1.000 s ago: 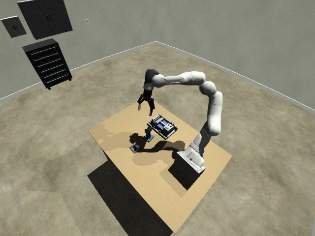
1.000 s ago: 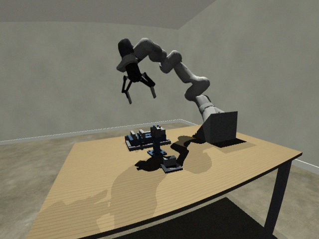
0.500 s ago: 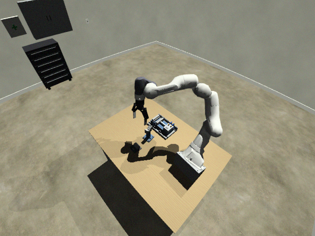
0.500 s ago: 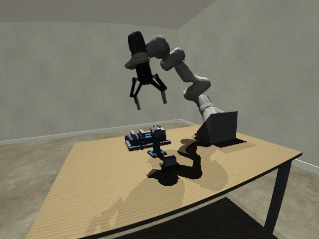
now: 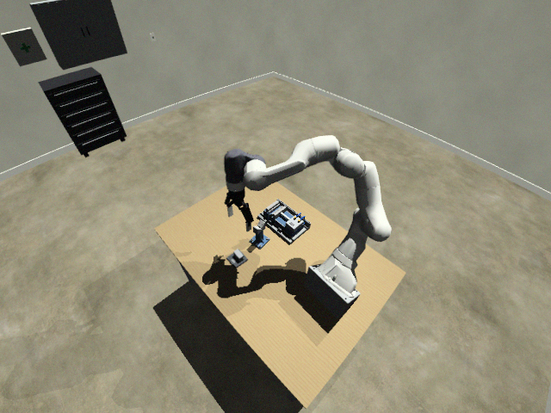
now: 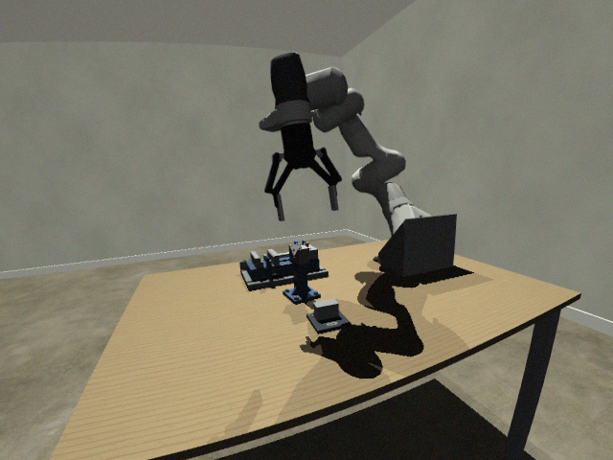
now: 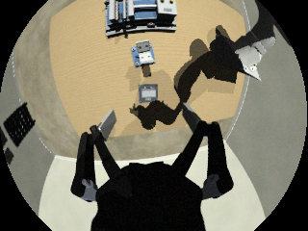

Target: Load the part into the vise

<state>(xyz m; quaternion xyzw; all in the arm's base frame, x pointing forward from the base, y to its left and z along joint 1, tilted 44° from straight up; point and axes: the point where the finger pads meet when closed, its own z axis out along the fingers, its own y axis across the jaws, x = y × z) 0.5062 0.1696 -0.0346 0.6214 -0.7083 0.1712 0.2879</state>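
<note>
Tool [image 6: 306, 205] spread wide, nothing in it, hanging high above the bench [image 6: 197, 346], frame centre. Part [image 6: 326, 310] sits on infeed plate [image 6: 328, 322], lower centre, beside the V-block [image 6: 300, 277]. Vise [image 6: 277, 267] behind it, open.

— Where does the top view sit?
— High and far off, looking down at a slant on the whole table [image 5: 284, 337] and arm [image 5: 355, 177].
— And the exterior one?
— Low and nearer, off one table [image 6: 197, 346] edge, facing a room corner.
— The wrist view?
— Behind the gripper [image 7: 148, 115], looking at a slant past the fingers. All three share the vise [image 7: 141, 13], V-block [image 7: 144, 54] and infeed plate [image 7: 148, 94].
</note>
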